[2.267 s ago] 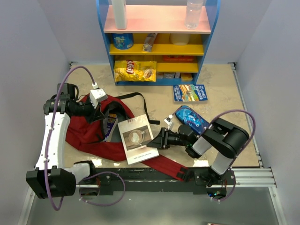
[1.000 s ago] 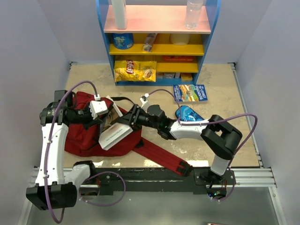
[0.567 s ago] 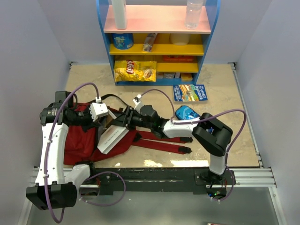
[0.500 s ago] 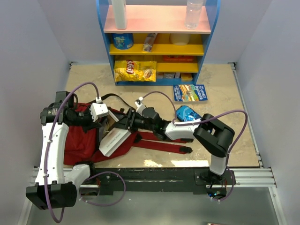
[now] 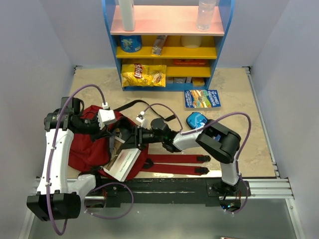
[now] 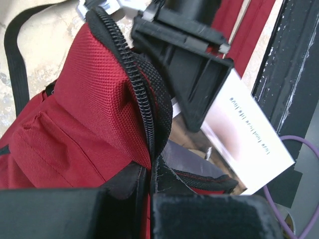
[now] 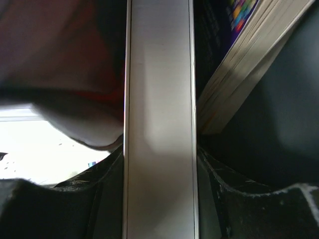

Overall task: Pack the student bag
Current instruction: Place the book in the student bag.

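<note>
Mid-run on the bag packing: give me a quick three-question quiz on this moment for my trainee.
1. True or false: the right gripper grips a thick white book at the mouth of the dark-red fabric backpack.
2. The left gripper pinches: A) the backpack's black zipper rim; B) a snack bag; C) a bottle.
3. How many long red shoulder straps lie stretched on the table?
Key: 1 true; 2 A; 3 two.

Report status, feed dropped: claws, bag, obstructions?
Left claw shut on student bag rim. Right claw shut on white book at bag mouth. Second book alongside.
</note>
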{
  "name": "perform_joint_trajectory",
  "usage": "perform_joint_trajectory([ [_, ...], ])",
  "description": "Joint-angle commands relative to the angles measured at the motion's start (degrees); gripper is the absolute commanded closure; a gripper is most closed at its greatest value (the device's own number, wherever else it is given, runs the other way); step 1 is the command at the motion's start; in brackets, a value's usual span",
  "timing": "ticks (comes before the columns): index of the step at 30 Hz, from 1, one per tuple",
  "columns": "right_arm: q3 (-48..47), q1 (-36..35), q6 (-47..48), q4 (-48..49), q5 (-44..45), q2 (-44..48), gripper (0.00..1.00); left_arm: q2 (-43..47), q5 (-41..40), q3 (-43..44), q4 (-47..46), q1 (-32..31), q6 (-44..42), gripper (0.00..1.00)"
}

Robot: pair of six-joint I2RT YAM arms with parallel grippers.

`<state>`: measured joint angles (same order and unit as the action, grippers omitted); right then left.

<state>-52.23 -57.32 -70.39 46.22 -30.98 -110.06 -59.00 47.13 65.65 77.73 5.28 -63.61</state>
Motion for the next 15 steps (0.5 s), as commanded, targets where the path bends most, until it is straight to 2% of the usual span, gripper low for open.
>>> perform_joint_trajectory([
  [1, -6.73, 0.62, 1.30, -0.12, -3.31, -1.30, 0.88, 0.73, 7.09, 3.17, -2.32, -0.71, -0.46, 1.00],
  [4, -7.98, 2.73, 2.10, -3.59, 4.16, 0.02, 0.85, 0.38, 7.18, 3.17, -2.32, -0.88, -0.11, 1.00],
  [9, -5.79, 6.34, 1.49, -6.49, 18.38, 6.17, 0.87, 0.20, 7.09, 3.08, -2.32, -0.97, 0.34, 1.00],
  [12, -6.04, 6.43, 1.05, -7.45, 24.02, 7.23, 0.87, 0.38, 7.01, 2.73, -2.32, -1.06, -0.02, 1.00],
  [15, -7.53, 5.56, -1.67, -5.53, 25.44, 4.87, 0.87, 0.12, 7.09, 2.56, -2.32, -1.15, 0.07, 1.00],
])
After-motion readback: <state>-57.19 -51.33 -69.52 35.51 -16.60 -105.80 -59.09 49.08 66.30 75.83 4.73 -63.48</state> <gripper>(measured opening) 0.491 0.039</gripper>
